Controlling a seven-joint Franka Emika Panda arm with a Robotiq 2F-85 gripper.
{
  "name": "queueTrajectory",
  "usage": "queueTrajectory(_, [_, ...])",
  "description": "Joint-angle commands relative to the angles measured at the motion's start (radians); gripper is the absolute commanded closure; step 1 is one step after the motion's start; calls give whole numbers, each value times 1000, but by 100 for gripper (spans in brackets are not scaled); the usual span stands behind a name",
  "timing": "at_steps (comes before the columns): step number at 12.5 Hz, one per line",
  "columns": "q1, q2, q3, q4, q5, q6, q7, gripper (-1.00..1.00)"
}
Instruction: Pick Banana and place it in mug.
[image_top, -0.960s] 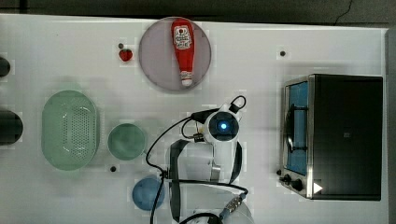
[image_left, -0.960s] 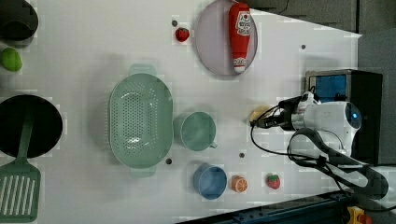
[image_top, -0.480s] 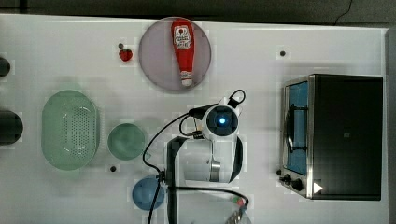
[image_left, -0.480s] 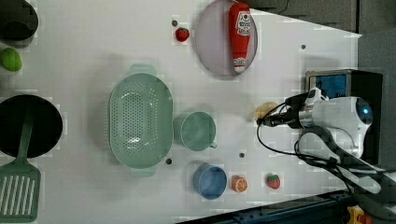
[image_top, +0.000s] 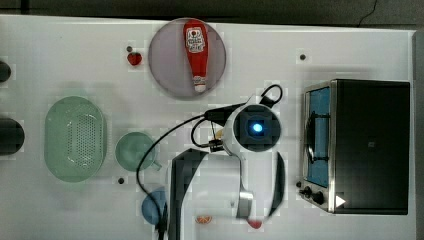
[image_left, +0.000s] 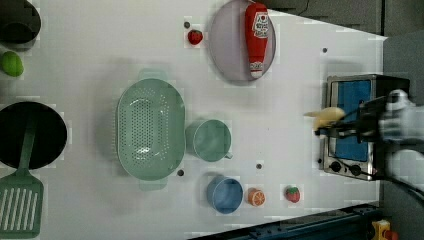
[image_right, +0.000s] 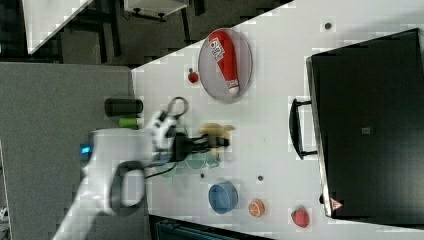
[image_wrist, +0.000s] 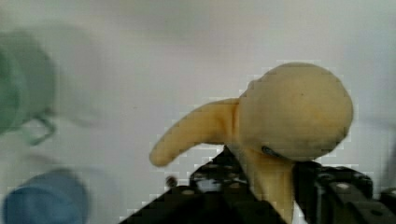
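The white table (image_top: 75, 50) is evenly and brightly lit from above with only faint soft shadows, the arm (image_top: 225, 190) is smeared by motion blur in the left and right views, and the mug (image_wrist: 18, 84) is left out of focus behind the sharper banana (image_wrist: 289, 112).

White tabletop (image_top: 60, 45) under even, bright light, with faint soft shadows. Small dark round holes (image_top: 302, 56) here and there in the surface. Dark floor strip (image_top: 210, 7) beyond the far edge in the top view. Grey carpet-like floor (image_right: 50, 105) at the right view's left, with another white surface (image_right: 50, 15) in the corner and dark furniture legs (image_right: 186, 20) near it. Blue frame bar (image_left: 310, 227) along the lower edge in the left view.
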Motion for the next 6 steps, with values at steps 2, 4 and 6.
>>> queueTrajectory(2, [27,-121,60,95,11,-210,148,37])
queueTrajectory(4, [39,-146,110,121,11,-237,208,37])
queueTrajectory(6, [52,-158,166,123,19,-237,281,37])
